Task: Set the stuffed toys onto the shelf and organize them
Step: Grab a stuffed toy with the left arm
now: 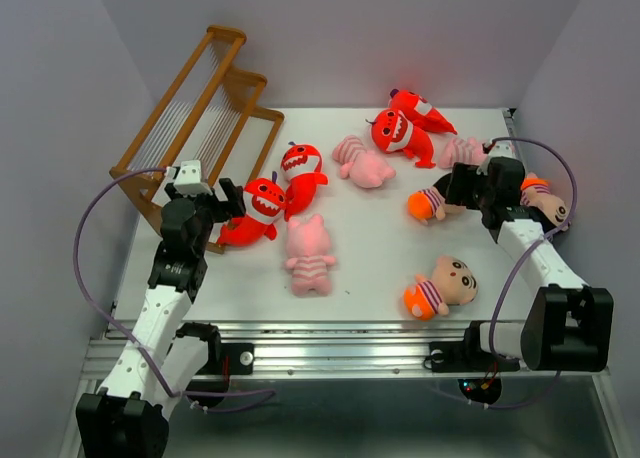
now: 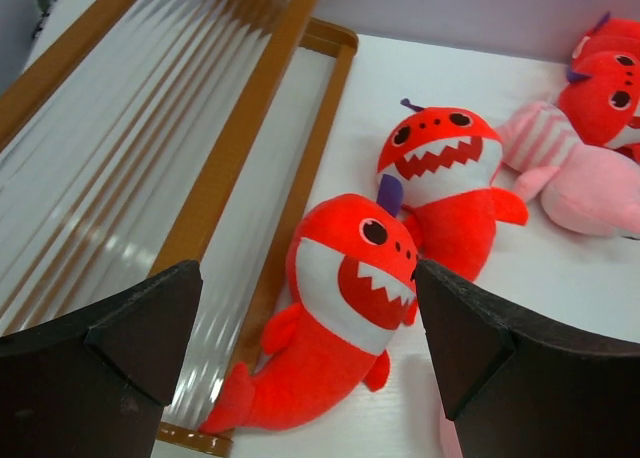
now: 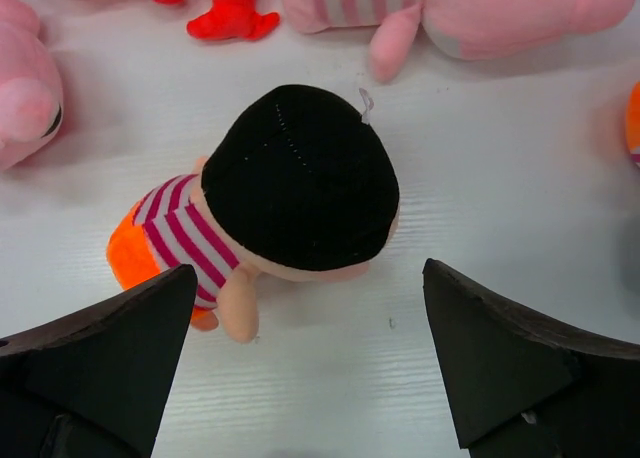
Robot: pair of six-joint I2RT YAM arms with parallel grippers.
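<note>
Gaping left pincer (image 2: 305,278), right pincer (image 3: 308,276); boy doll (image 3: 290,178), black hair visible from right wrist.

Both arms are reached forward from their bases and bent at the elbow. The left gripper (image 1: 228,206) is pointed forward and rightward, jaws spread wide, nothing gripped. The right gripper (image 1: 455,190) is turned leftward and pitched down, jaws likewise spread wide, nothing gripped.

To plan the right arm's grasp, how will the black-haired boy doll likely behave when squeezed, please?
The black-haired boy doll looks plush, so it probably compresses and weighs little. Its big rounded head may droop if gripped by the body.
</note>
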